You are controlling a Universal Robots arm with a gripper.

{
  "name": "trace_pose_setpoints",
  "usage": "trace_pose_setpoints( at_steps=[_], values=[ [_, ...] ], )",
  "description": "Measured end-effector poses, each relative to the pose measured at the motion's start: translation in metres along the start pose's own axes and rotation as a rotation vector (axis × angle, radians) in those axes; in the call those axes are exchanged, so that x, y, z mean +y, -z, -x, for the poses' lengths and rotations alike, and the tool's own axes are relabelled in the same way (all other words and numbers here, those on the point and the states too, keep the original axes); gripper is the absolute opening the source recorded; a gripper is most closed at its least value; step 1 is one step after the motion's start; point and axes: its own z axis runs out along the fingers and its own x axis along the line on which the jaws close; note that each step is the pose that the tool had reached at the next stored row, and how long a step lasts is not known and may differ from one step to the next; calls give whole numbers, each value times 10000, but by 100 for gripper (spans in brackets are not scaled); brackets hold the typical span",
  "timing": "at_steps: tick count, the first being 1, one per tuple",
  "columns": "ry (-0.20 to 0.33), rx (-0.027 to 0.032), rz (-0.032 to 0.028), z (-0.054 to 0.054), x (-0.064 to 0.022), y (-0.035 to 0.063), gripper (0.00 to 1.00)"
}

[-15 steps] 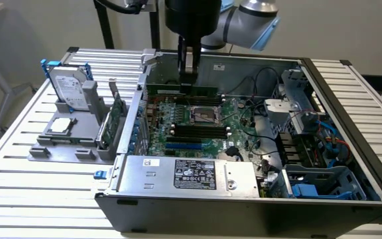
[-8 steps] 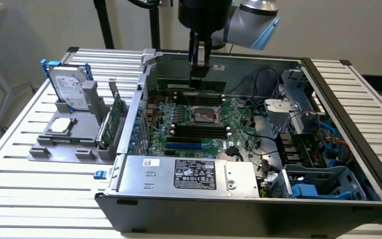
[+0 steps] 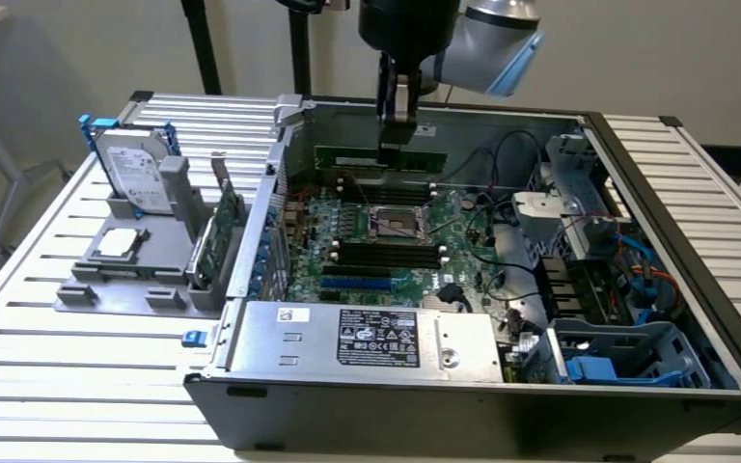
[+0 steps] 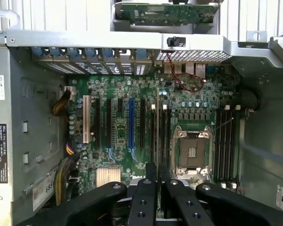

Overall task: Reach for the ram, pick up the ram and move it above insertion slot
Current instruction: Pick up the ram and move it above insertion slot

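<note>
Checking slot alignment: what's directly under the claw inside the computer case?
The claw grips the ram on edge over the motherboard, near the slots beyond the CPU socket. The ram hides the slot beneath.

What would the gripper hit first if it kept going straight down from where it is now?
Most likely the memory slots. In the exterior view the gripper points down with the green stick held in its fingers above the motherboard. Depth is unclear, so contact cannot be confirmed.
</note>
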Motion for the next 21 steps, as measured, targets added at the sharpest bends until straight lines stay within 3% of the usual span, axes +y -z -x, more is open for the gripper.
trace_pose_setpoints(
  at_steps=[12, 21],
  values=[
    [-169, 16, -16, 30, -87, -4, 13],
    [-266, 14, -20, 30, -93, -4, 13]
  ],
)
